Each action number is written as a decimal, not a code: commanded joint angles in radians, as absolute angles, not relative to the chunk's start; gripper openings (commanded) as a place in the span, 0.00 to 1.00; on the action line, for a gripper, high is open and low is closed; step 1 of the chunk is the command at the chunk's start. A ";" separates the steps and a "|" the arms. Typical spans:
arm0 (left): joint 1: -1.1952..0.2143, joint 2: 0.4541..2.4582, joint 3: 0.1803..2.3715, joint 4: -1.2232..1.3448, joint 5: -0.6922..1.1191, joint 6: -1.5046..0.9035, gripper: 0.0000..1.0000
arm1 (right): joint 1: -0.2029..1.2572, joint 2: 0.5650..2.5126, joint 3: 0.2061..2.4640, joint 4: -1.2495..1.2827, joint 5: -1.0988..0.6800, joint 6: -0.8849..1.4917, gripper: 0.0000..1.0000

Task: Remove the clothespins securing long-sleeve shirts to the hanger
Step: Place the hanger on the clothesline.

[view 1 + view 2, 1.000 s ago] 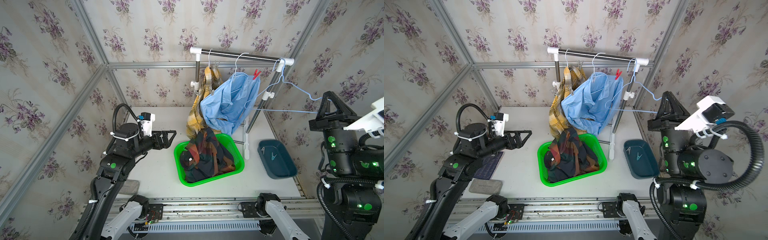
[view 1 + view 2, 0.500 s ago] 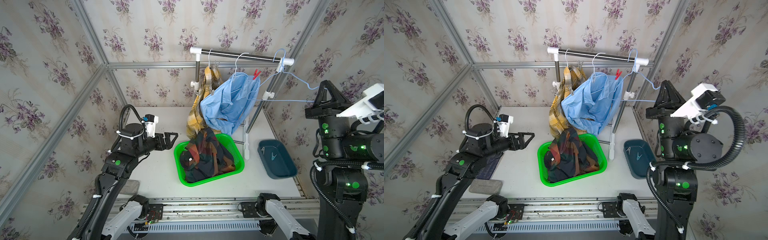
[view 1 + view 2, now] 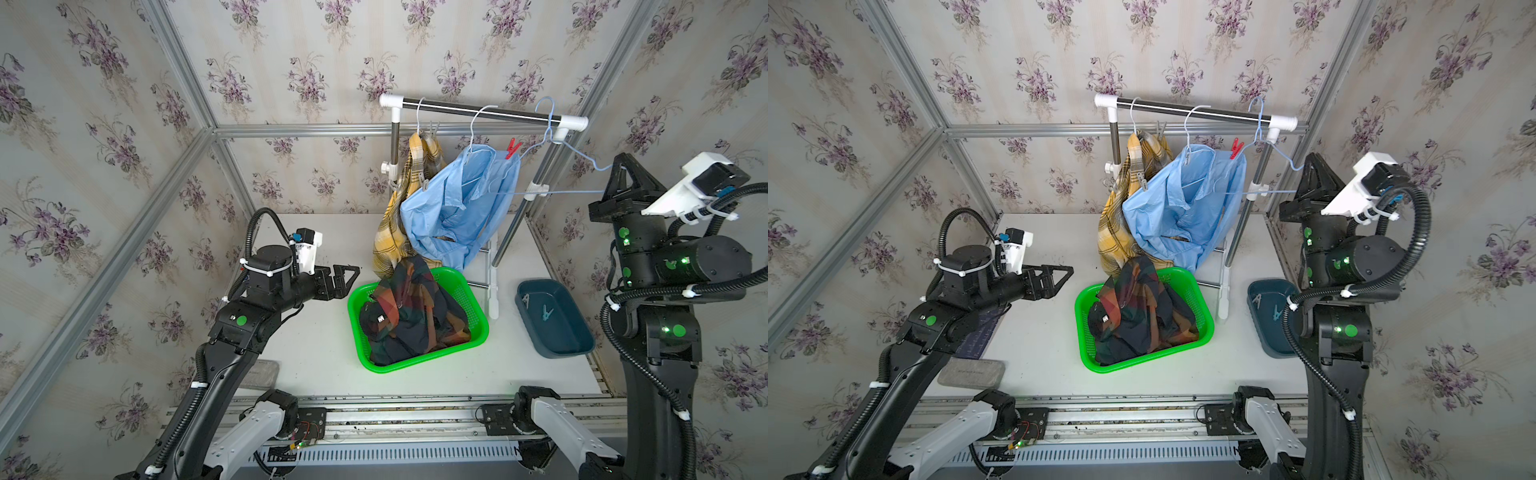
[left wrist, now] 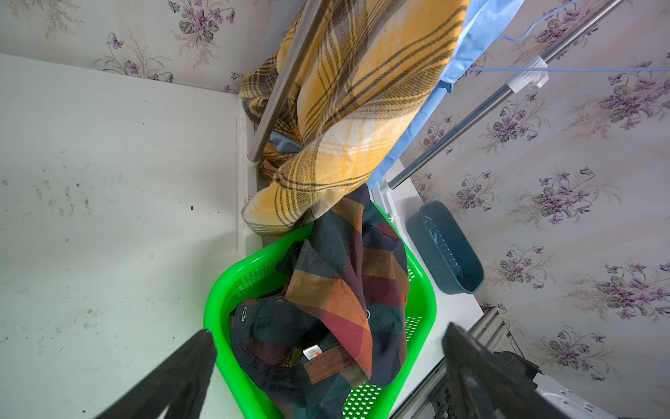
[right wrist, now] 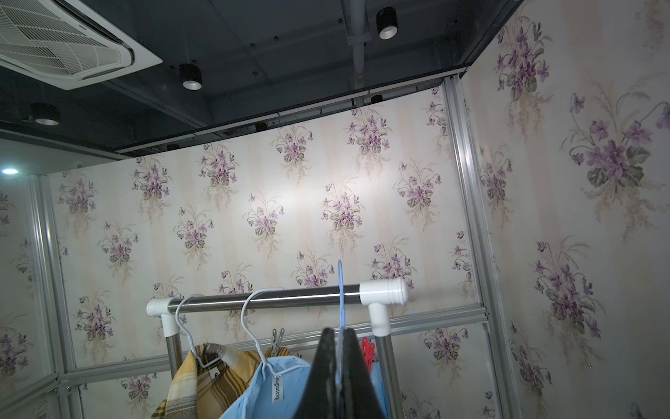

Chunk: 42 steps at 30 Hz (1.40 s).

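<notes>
A yellow plaid shirt (image 3: 395, 232) and a light blue shirt (image 3: 457, 208) hang on white hangers from the rack. Grey clothespins (image 3: 434, 128) (image 3: 424, 180) grip the plaid one, and a red clothespin (image 3: 512, 148) grips the blue one. The dark check shirt (image 3: 411, 316) lies heaped in the green basket (image 3: 415, 365). My right gripper (image 5: 339, 332) is shut on a bare blue hanger (image 3: 582, 158), whose hook sits over the rail's right end. My left gripper (image 4: 326, 332) stands open and empty, high above the table near the basket's left rim.
A dark teal tub (image 3: 555, 318) at the right holds two loose clothespins (image 3: 546, 312). The rack's rail (image 3: 478, 110) and slanted post (image 3: 507, 241) stand behind the basket. A grey pad (image 3: 971, 372) lies at the front left, next to a dark mat under my left arm.
My right gripper has swung in towards the rack with the blue hanger, bringing its hook over the rail. My left gripper has barely moved, jaws still open.
</notes>
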State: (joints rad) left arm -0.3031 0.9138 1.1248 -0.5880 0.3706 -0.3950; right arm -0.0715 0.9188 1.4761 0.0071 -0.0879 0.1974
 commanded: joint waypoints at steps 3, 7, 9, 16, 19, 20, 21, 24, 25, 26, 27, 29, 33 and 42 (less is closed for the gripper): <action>-0.319 0.938 1.135 -0.557 0.371 -0.371 0.99 | -0.069 0.887 1.404 0.072 -0.087 0.199 0.00; -0.364 0.969 1.154 -0.551 0.342 -0.350 0.99 | -0.069 0.838 1.333 0.067 -0.096 0.226 0.00; -0.393 0.982 1.168 -0.545 0.323 -0.336 0.99 | -0.069 0.813 1.305 0.060 -0.105 0.239 0.05; -0.517 1.048 1.264 -0.518 0.232 -0.273 0.99 | -0.069 0.766 1.239 0.065 -0.155 0.278 0.65; -0.545 1.077 1.292 -0.492 0.199 -0.262 0.99 | -0.069 0.758 1.221 0.064 -0.161 0.285 0.71; -0.554 1.089 1.302 -0.484 0.183 -0.254 0.99 | -0.069 0.755 1.220 0.059 -0.164 0.287 0.73; -0.562 1.098 1.315 -0.478 0.153 -0.243 0.99 | -0.069 0.751 1.218 0.056 -0.167 0.291 0.74; -0.587 1.156 1.383 -0.462 0.080 -0.189 0.97 | -0.069 0.735 1.210 0.046 -0.181 0.308 0.77; -0.593 1.183 1.415 -0.459 0.061 -0.176 0.95 | -0.069 0.723 1.204 0.039 -0.178 0.314 0.79; -0.598 1.210 1.443 -0.455 0.046 -0.164 0.93 | -0.069 0.710 1.196 0.034 -0.179 0.320 0.82; -0.602 1.231 1.466 -0.446 0.030 -0.152 0.91 | -0.069 0.697 1.188 0.028 -0.181 0.324 0.83; -0.608 1.282 1.501 -0.416 -0.009 -0.122 0.85 | -0.069 0.673 1.180 -0.002 -0.184 0.334 0.85; -0.609 1.393 1.594 -0.407 -0.060 -0.072 0.73 | -0.069 0.630 1.174 -0.063 -0.188 0.343 0.91; -0.609 1.580 1.738 -0.388 -0.112 -0.010 0.49 | -0.069 0.574 1.124 -0.106 -0.241 0.395 1.00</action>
